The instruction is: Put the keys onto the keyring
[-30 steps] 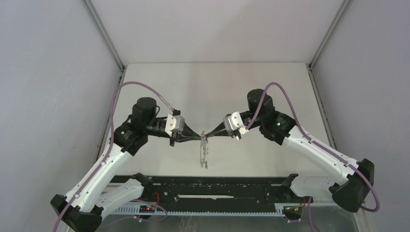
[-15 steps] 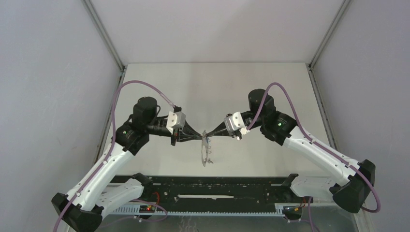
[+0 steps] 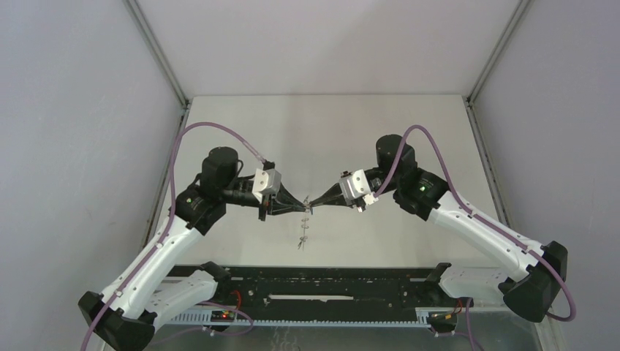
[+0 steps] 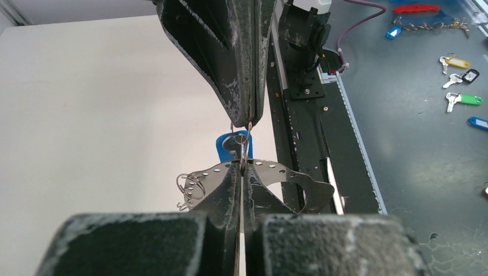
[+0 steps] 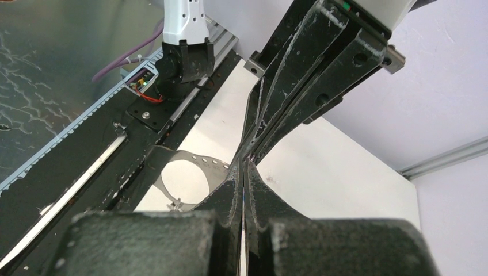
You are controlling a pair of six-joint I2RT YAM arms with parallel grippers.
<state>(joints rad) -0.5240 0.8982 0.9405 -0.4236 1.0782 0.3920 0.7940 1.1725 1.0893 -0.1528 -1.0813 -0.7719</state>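
while the keyring (image 4: 275, 168) hangs in the air: it is held up by its top edge, a thin grey band with a row of small holes, and the rest of the loop droops below; a bunch of small wire rings (image 4: 190, 185) dangles at one end of it.
blue key (image 4: 224, 150): just above the keyring's top edge, with its head caught in a small ring (image 4: 246, 144) that reaches down to that edge.
black key: lying among other keys on the dark surface.
left gripper (image 4: 242, 169): fingers pressed together, pinching the keyring's holed top edge.
right gripper (image 4: 251, 118): fingers pressed together on the upper end of the small ring, tip to tip with the left gripper just above the keyring.
table (image 4: 86, 115): pale, well below the keyring.
step in hand: by my reading, working the blue key's small ring onto the keyring's holed edge; whether it has passed through a hole cannot be told.
next move: likely calls for a fine twist or slide of the small ring along the edge while the left gripper holds the keyring firm. the ring is tiny, so a slip could drop the key.
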